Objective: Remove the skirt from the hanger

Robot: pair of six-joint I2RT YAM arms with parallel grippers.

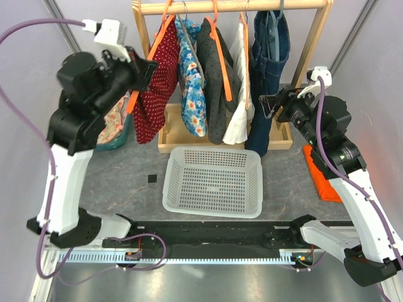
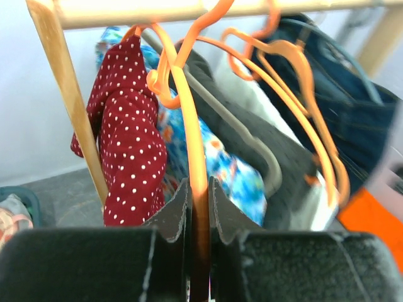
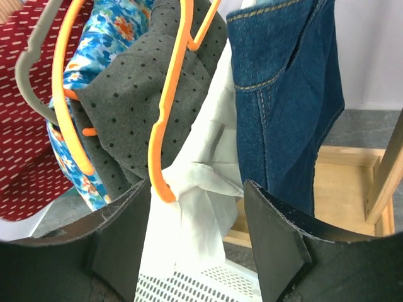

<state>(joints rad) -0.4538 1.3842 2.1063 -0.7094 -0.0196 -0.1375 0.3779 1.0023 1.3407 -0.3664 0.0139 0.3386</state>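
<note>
Several garments hang from a wooden rail point(image 1: 233, 6). At the left end a red white-dotted garment point(image 1: 151, 94) point(image 2: 129, 138), which I take for the skirt, hangs on an orange hanger point(image 1: 146, 56) point(image 2: 194, 157). My left gripper point(image 1: 150, 66) point(image 2: 199, 201) is shut on that hanger's sloping arm, beside the red cloth. Over at the right end of the rack, my right gripper point(image 1: 264, 104) point(image 3: 196, 207) is open. A white garment point(image 3: 195, 201) on another orange hanger point(image 3: 165, 126) shows between its fingers, untouched.
A blue floral garment point(image 1: 192, 82), a grey dotted one point(image 1: 217, 88) and denim point(image 1: 267, 69) fill the rack. A white perforated basket point(image 1: 213, 181) sits in front. An orange cloth point(image 1: 321, 173) lies at the right, a teal bin point(image 1: 116, 126) at the left.
</note>
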